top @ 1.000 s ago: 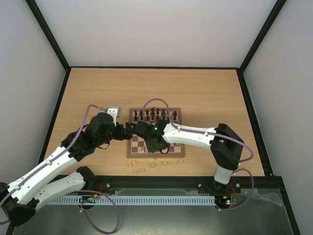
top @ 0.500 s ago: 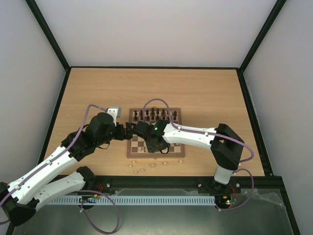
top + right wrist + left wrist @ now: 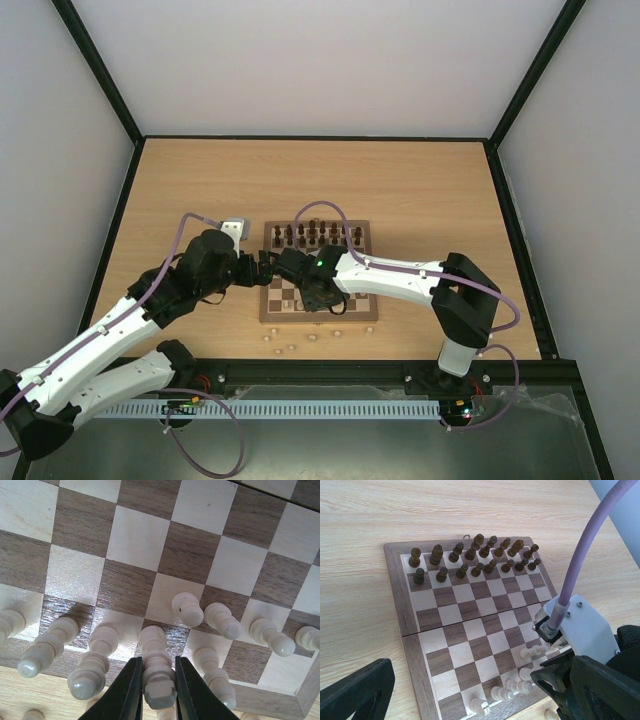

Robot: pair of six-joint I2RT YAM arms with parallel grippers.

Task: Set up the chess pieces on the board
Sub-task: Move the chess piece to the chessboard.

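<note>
Pale turned piece [image 3: 159, 690] pinched between right gripper [image 3: 158, 664] fingers, base over dark square in nearest row of board [image 3: 397, 585]; cannot tell if it touches down. Other pale pieces [image 3: 187, 609] upright close on both sides, filling part of two near rows. Dark pieces [image 3: 437, 555] lined up in two far rows. Few loose pale pieces [image 3: 291, 347] on wooden table [image 3: 200, 190] just off board's near edge. Left gripper [image 3: 262, 268] spread wide, nothing in it, hovering at board's left edge.
</note>
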